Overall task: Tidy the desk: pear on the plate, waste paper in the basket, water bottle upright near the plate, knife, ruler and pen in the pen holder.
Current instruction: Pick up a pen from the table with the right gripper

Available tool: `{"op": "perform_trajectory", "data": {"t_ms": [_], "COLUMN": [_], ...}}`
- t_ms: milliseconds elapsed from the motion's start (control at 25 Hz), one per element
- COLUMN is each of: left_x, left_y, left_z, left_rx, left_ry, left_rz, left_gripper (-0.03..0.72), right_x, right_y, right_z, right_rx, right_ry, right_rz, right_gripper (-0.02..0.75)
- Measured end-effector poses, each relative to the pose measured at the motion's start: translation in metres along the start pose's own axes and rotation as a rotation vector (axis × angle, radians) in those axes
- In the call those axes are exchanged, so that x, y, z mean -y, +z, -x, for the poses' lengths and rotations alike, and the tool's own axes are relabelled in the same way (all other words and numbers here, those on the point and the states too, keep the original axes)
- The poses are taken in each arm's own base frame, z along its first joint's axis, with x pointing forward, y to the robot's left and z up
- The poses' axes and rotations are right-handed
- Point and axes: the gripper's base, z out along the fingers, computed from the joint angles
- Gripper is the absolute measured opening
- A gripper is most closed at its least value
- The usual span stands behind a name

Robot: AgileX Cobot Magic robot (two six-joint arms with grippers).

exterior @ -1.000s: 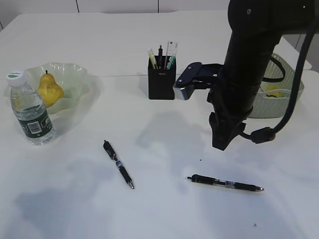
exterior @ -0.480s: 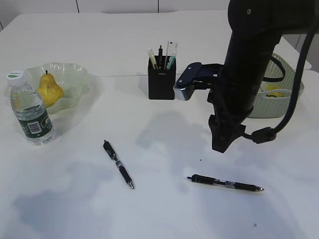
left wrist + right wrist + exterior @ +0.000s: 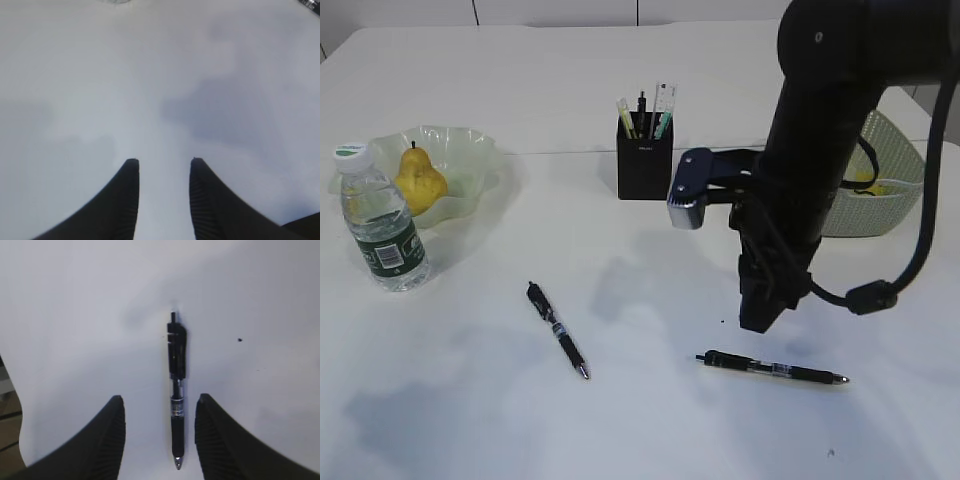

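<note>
The right gripper point(image 3: 157, 435), jaws spread and empty, hangs over the black click pen with a clear barrel point(image 3: 176, 390) lying near the front edge of the white desk point(image 3: 470, 400). Best to drop straight down, keep the barrel centred between the fingers, and pinch mid-barrel so it lifts level

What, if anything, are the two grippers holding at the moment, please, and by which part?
Nothing is held. The right gripper stands open, straddling the black pen lying on the white desk, without touching it. The left gripper is open over bare tabletop.
</note>
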Motion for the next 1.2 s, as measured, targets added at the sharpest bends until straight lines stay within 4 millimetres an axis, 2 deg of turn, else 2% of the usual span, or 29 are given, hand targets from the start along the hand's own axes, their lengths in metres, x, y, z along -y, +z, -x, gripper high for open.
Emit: {"op": "perform_trajectory", "data": {"t_ms": [160,320,440,680,1200], "left_x": [0.000,0.000,0.000,0.000,0.000], "left_y": [0.000,0.000,0.000,0.000,0.000], "left_z": [0.000,0.000,0.000,0.000,0.000], "left_rx": [0.000,0.000,0.000,0.000,-0.002], "left_ry": [0.000,0.000,0.000,0.000,0.000], "left_rz": [0.000,0.000,0.000,0.000,0.000], "left_gripper": [0.239,0.239,0.239,0.238,0.239], "right_x": [-0.007,-0.011,-0.009,0.000,0.011], "right_y": [0.016,0.021,0.028,0.055,0.061], "right_z": [-0.009,-0.011,-0.010,-0.009,-0.004], "right_rx": [-0.034,-0.033,-0.035,-0.059,-0.006], "right_ry": [-0.059,-0.079,-0.080,-0.070,-0.077], "right_rz": [0.055,0.081,0.102,0.132,0.029], "right_gripper": [0.370,0.370,0.370,0.370,0.370]}}
